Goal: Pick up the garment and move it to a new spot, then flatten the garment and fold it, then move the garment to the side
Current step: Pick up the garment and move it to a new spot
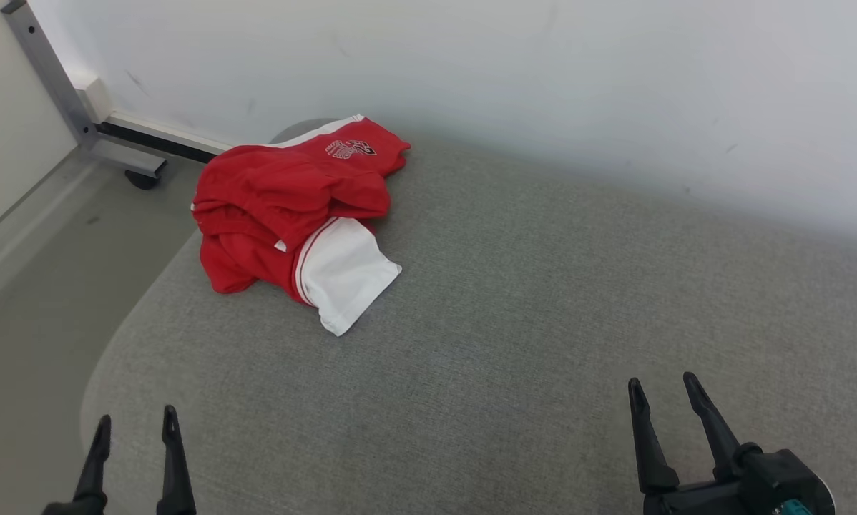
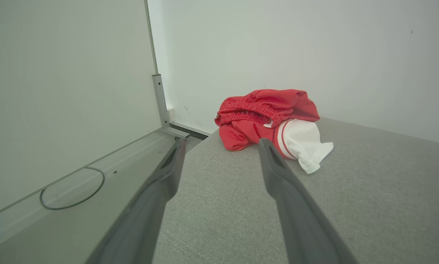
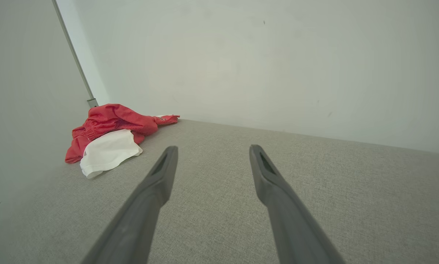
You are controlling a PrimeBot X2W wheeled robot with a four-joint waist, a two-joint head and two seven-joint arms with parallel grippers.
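Step in hand: first one, pick-up; not yet begun.
L pincer (image 1: 136, 415): over near-left edge of surface (image 1: 543, 300); jaws apart, empty.
Garment (image 1: 271, 193): red, prob. shorts, w/ white panel (image 1: 346, 275); bunched in a heap at far-left corner of surface; untouched.
White print (image 1: 351, 149) on its far part; too small to read; no other label legible.
R pincer (image 1: 662, 380): over near-right part of surface; jaws apart, empty.
Next move, my est.: reach fwd to far-left corner, L pincer being closer; pinch a raised fold or the gathered waistband (image 2: 254, 110); lift clear; carry toward mid surface, where there is room to flatten.
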